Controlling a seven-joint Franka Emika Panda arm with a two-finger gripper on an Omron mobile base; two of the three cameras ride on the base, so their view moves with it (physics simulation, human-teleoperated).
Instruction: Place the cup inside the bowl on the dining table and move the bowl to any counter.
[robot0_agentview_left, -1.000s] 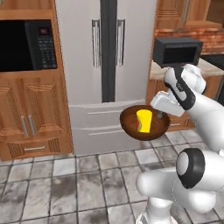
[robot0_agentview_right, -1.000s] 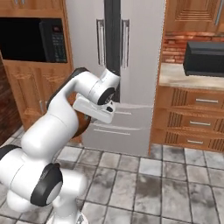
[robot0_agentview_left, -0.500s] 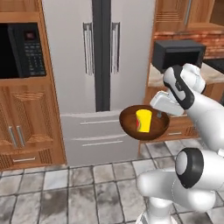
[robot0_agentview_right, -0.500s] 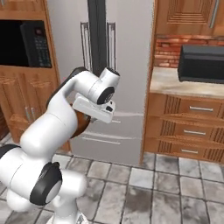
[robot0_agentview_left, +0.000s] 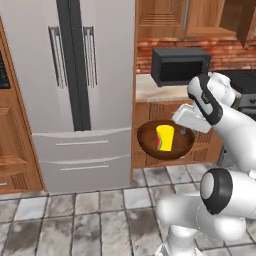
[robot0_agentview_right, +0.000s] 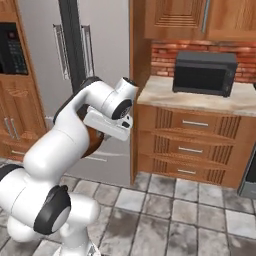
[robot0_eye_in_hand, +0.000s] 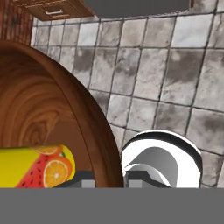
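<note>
Nearest the base, grey stone floor tiles lie bare in front of the robot. Above them the gripper carries the bowl in the air, clamped on its right rim; in the hand view the rim runs straight down between the fingers, so the jaws are closed on the wood. The cup stands upright inside the bowl, near its middle; in the hand view it lies across the frame, its fruit print showing. Beyond the bowl are the brown drawers, just behind it in the left base view. Over them the counter has a bare front edge and a bare left corner. A black microwave sits further back against the brick wall. Left of the counter stands the tall steel fridge.
</note>
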